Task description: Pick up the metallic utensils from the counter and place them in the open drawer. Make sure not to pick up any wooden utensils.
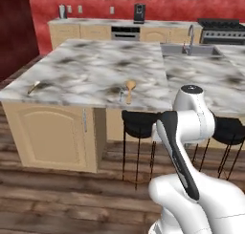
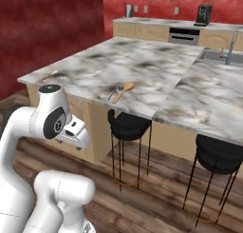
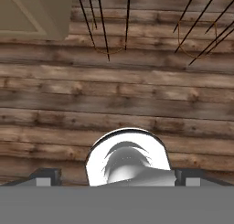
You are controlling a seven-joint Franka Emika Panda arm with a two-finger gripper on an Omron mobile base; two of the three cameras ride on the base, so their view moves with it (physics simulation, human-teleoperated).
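While the white arm stands folded well back from the large white-grey marble counter (image 1: 95, 70), its gripper (image 3: 117, 176) points down at the brown plank floor (image 3: 114, 99), and the 2 dark fingertips (image 3: 45, 176) sit far apart at the bottom corners of the hand view, so the jaws are spread wide with nothing between them.

On the counter, near its front edge, a brown curved wooden spoon (image 1: 129, 89) lies with its bowl pointing away from the robot. Just beside it, on its left in both base views, rests a smaller pale silvery utensil (image 1: 121, 93) (too small to tell what kind). Well apart from these 2, near the counter's left corner, lies a thin tan stick-like utensil (image 1: 33, 88); its head is too small to make out.

Below the slab are light tan wooden cabinets (image 1: 52, 137), and 2 black round stools (image 2: 127, 125) on thin legs stand tucked under the overhang. A steel sink with a faucet (image 1: 190, 46) sits further back on the right.
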